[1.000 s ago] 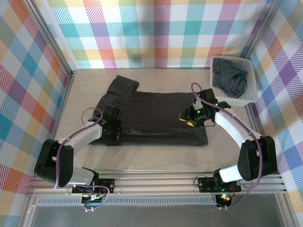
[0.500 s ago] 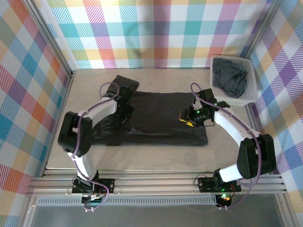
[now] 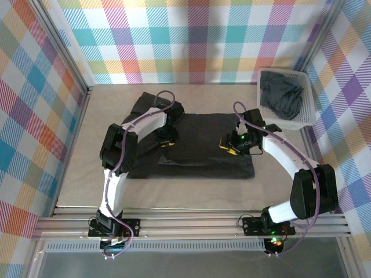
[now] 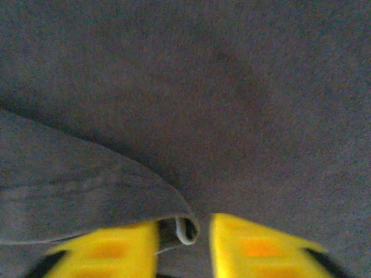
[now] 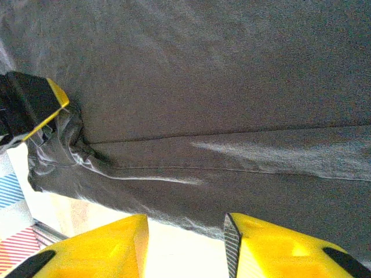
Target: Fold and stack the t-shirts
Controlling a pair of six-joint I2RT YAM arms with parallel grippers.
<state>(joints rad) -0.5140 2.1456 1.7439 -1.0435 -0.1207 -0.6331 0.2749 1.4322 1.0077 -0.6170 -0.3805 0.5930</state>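
A dark grey t-shirt (image 3: 200, 130) lies spread on the table, its left side folded over onto the body. My left gripper (image 3: 168, 138) is low over the middle of it. In the left wrist view its yellow fingers (image 4: 272, 246) stand apart, so the left gripper (image 4: 184, 223) is open, with a curled cloth edge (image 4: 186, 227) lying loose between them. My right gripper (image 3: 228, 146) is held above the shirt's right part. In the right wrist view it (image 5: 185, 223) is part open above the t-shirt. Another dark t-shirt (image 3: 281, 98) lies crumpled in the basket.
The white lattice basket (image 3: 307, 119) stands at the back right corner. Checked walls close in the table on three sides. Bare table (image 3: 191, 194) runs along the front between the shirt and the arm bases, and a strip lies at the left.
My left arm swung from the shirt's left edge to its middle, carrying that side over the body, and its jaws have parted. The right arm has stayed put.
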